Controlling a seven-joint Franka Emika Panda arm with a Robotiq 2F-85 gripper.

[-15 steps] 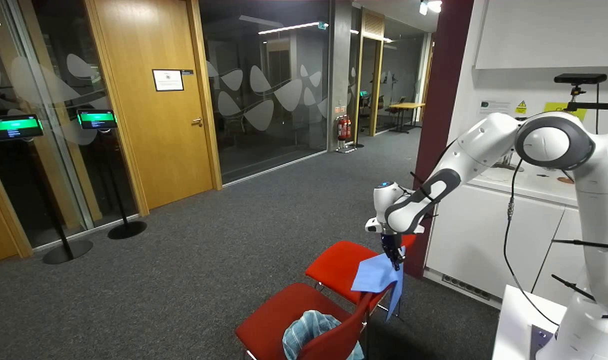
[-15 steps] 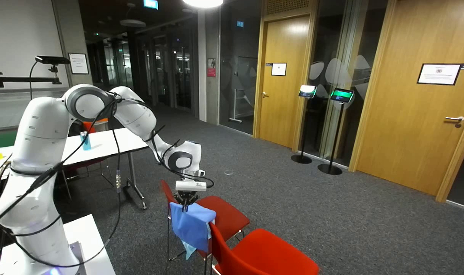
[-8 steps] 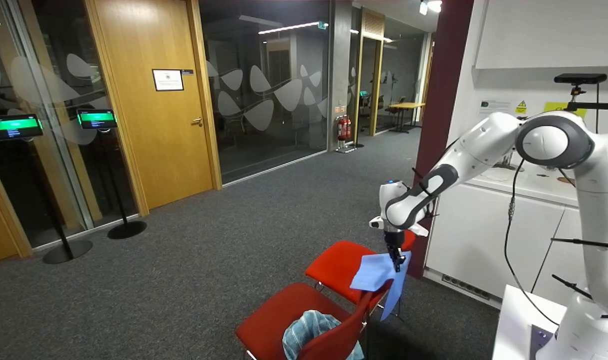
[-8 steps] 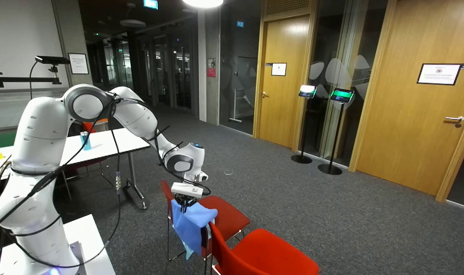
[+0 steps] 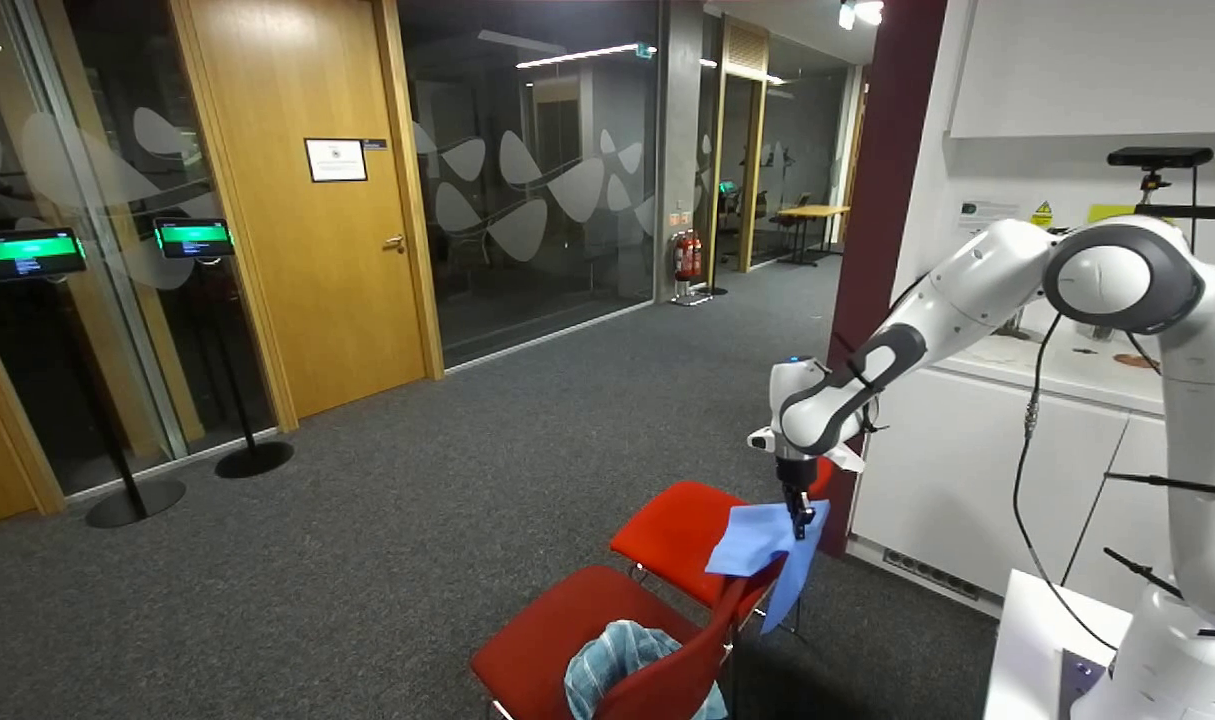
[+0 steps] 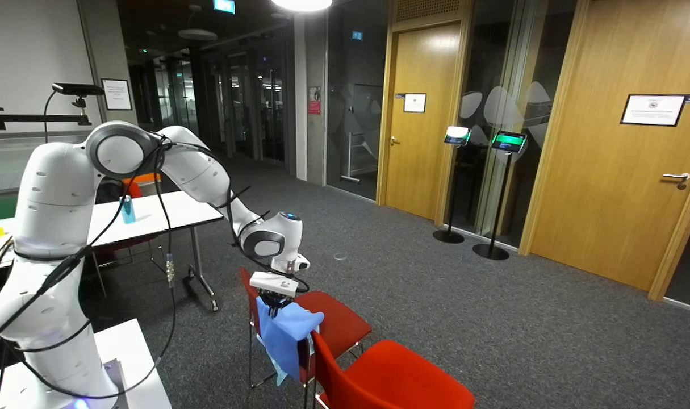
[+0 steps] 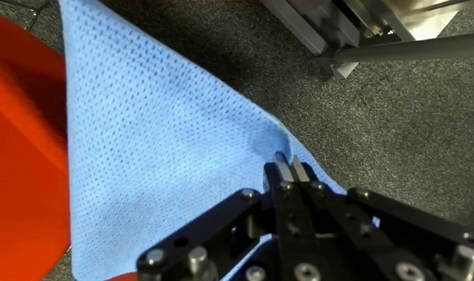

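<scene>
A dimpled light blue cloth (image 7: 158, 148) fills much of the wrist view. My gripper (image 7: 290, 160) has its jaws together on the cloth's edge, which folds in between the fingertips. In both exterior views the cloth (image 5: 752, 540) (image 6: 285, 335) drapes over the back of a dark red chair (image 6: 333, 315), and part of it hangs down on the robot's side. The gripper (image 5: 801, 528) (image 6: 274, 310) points downward at the cloth's upper part. Most of the backrest is hidden behind the fabric.
Close beside stands a bright red chair (image 6: 407, 375), also visible in the wrist view as a red surface (image 7: 22, 187). A teal striped cloth (image 5: 615, 655) lies on the dark red seat. A white table (image 6: 163, 210) carries a blue can (image 6: 128, 210). Cables (image 6: 171, 267) hang along the arm.
The gripper has shifted slightly toward the robot's base and its wrist has tilted. The gripped side of the cloth has moved along with it, spreading outward from the chair back.
</scene>
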